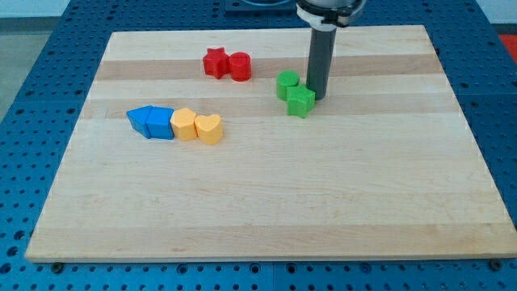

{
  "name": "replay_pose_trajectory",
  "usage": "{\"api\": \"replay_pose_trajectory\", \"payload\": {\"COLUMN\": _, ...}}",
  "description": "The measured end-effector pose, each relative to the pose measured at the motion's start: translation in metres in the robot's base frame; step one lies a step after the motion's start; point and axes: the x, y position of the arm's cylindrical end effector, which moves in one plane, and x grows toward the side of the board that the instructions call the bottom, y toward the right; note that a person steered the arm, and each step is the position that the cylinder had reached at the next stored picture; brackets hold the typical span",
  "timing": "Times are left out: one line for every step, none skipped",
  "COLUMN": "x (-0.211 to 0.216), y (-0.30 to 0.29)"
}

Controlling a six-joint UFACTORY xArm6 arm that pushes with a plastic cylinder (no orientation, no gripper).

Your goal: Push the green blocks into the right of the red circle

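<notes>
My tip [317, 97] rests on the desk [266, 202], touching the right side of two green blocks: a round one [287, 83] and a star-like one [300, 101] just below it. This tool is a bare rod, nothing to open or close. The red circle [240, 65] lies to their left, apart, beside a red star [215, 61]. Two blue blocks [152, 122] and two yellow blocks [198, 126] sit close together, lower left.

So the arm here is basically just a straight dark grey cylindrical rod [321, 65], matte, no visible screws or markings on it. Above my tip [319, 98] it runs up into a wider rounded collar [326, 14], black with a silvery-white rim. No cables visible, rest is cropped off.
</notes>
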Motion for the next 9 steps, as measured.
{"api": "replay_pose_trajectory", "payload": {"x": 0.0, "y": 0.026}}
{"api": "replay_pose_trajectory", "payload": {"x": 0.022, "y": 0.058}}
{"api": "replay_pose_trajectory", "payload": {"x": 0.033, "y": 0.055}}
{"api": "replay_pose_trajectory", "payload": {"x": 0.037, "y": 0.037}}
{"api": "replay_pose_trajectory", "payload": {"x": 0.038, "y": 0.021}}
{"api": "replay_pose_trajectory", "payload": {"x": 0.038, "y": 0.006}}
{"api": "replay_pose_trajectory", "payload": {"x": 0.038, "y": -0.003}}
{"api": "replay_pose_trajectory", "payload": {"x": 0.032, "y": -0.009}}
{"api": "replay_pose_trajectory", "payload": {"x": 0.018, "y": -0.013}}
